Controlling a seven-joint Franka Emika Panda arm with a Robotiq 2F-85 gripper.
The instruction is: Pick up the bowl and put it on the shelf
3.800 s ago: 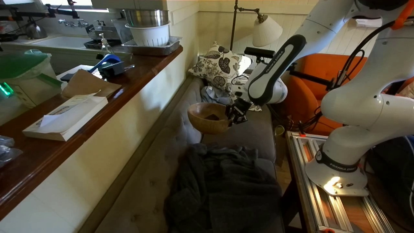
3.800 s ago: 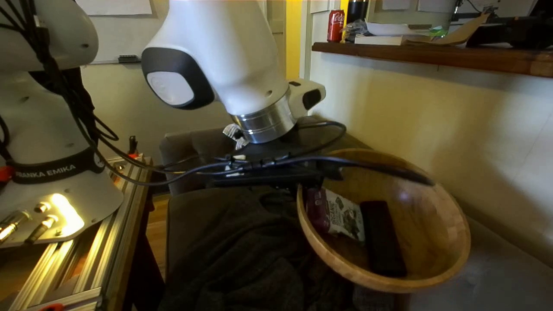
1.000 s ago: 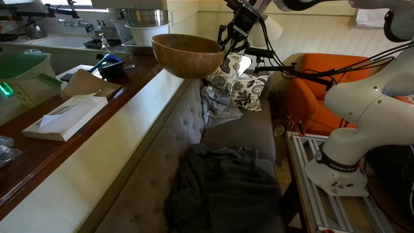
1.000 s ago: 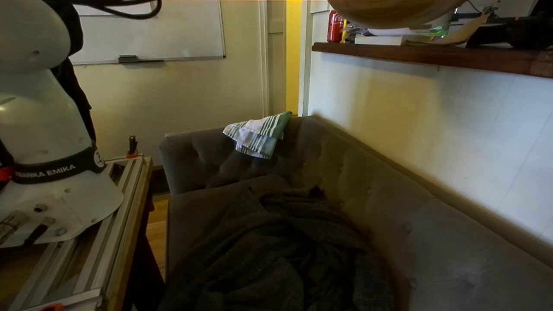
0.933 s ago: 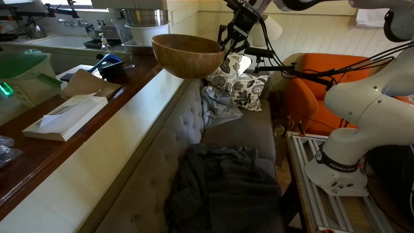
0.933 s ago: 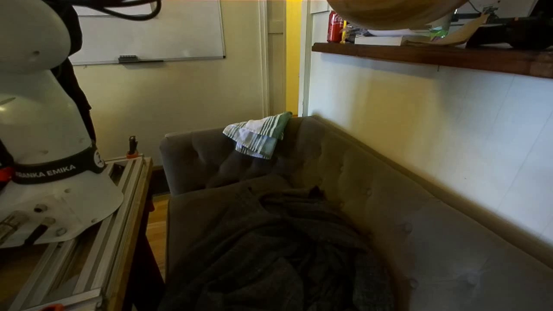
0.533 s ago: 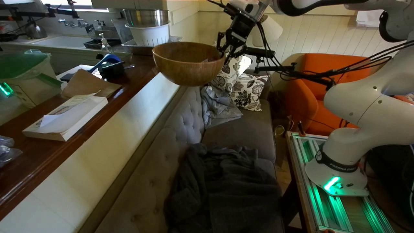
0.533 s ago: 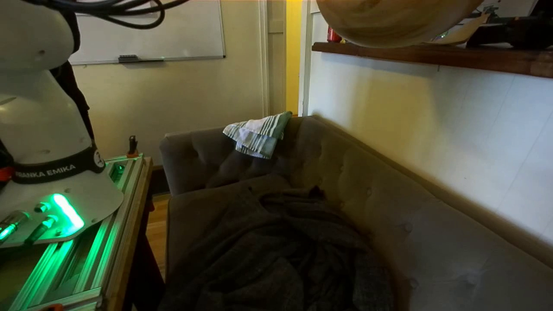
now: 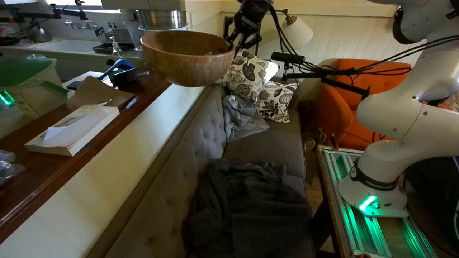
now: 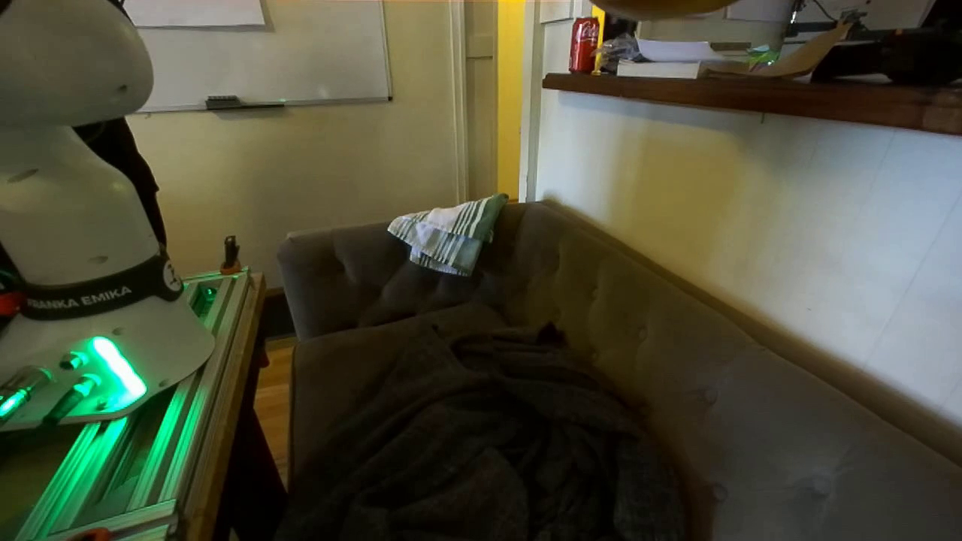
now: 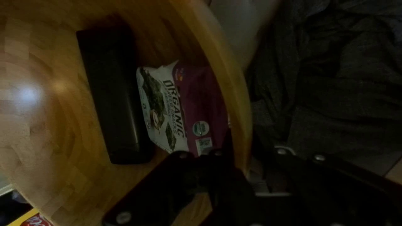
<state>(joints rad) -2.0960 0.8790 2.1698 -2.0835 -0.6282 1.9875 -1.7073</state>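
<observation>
The wide wooden bowl (image 9: 188, 68) hangs in the air, roughly level, its left side overlapping the shelf's far part in an exterior view. Only its underside (image 10: 661, 6) shows at the top of an exterior view. My gripper (image 9: 233, 50) is shut on the bowl's right rim; in the wrist view the gripper (image 11: 242, 144) has one finger on each side of the rim. A black oblong object (image 11: 113, 94) and a purple-and-white snack packet (image 11: 191, 110) lie in the bowl. The dark-brown shelf (image 9: 43, 177) also shows in an exterior view (image 10: 744, 96). I cannot tell whether the bowl is over it.
On the shelf are a white box with papers (image 9: 71, 134), brown paper (image 9: 100, 94), a black item with blue handle (image 9: 123, 74), a plastic bag (image 9: 9, 166) and a red can (image 10: 584, 45). A metal pot (image 9: 161, 19) stands behind the bowl. Below is a grey sofa (image 9: 265, 147).
Over the last seconds the bowl rose from above the sofa to above shelf height. In the last half second it moved up and left in an exterior view, still gripped. The base light turned green.
</observation>
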